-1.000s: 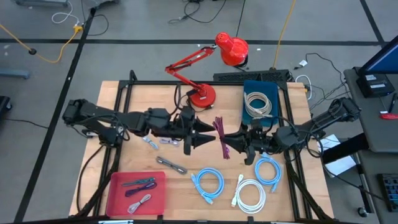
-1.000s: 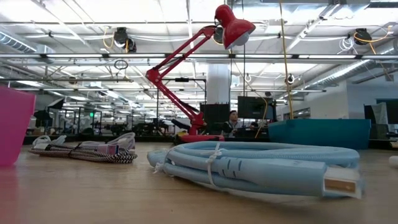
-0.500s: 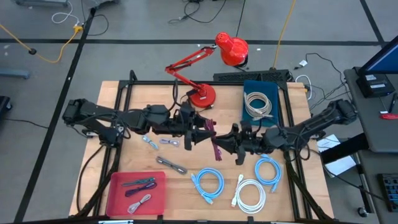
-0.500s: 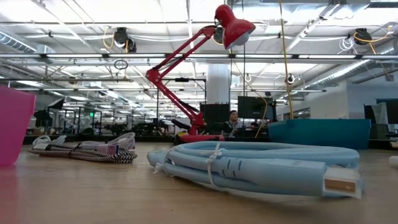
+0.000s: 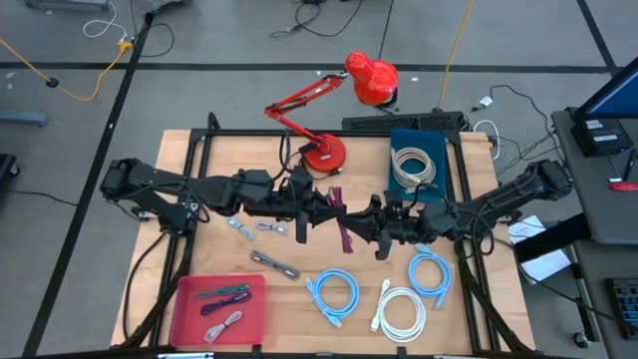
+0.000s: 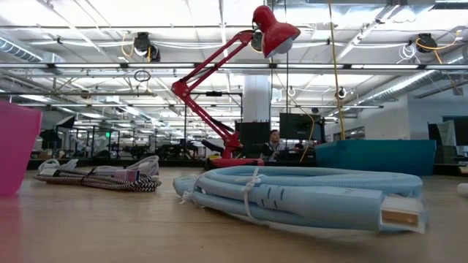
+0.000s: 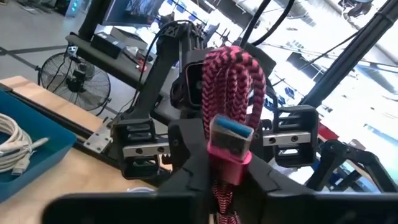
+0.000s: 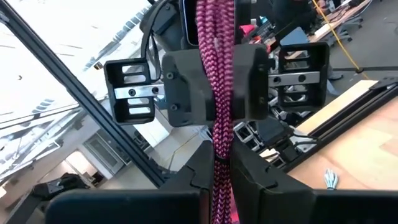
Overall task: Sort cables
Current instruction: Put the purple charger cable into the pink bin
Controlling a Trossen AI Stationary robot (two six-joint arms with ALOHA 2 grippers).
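Mid handoff on my end. Both arms meet over the middle of the surface (image 5: 199,160), and the maroon cable (image 5: 343,221) hangs between them, off the wood. The right pincer (image 5: 357,227) is clamped on the braided bundle; in its own wrist view the strands run straight up from between its fingers. The left pincer (image 5: 327,211) faces it from the other side and, from what I can see in the left wrist view, its fingers have come together around the same bundle just under the USB plug (image 7: 229,134). So right now both are gripping one cable. My read is that's deliberate: you don't let go with one until the other has it, or the floppy thing drops.

Why pass it at all? The pink tray (image 5: 189,317) with the short purple, teal and grey bundles sits on the left pincer's side, toward the near edge, well apart from where the right arm can comfortably go. The blue bin (image 5: 399,140) with the beige coil (image 5: 417,165) is just behind the right pincer. So short ones go left, big coils go right, I reckon.

Still loose on the surface: two light-blue coils (image 5: 332,296) and a white coil (image 5: 402,312) below the right pincer, plus a few short bundles near the left arm. The red lamp (image 5: 329,120) is just behind the meeting point, so I'd keep the swing low-ish and away from it.

Next I'd want the right side to release cleanly.
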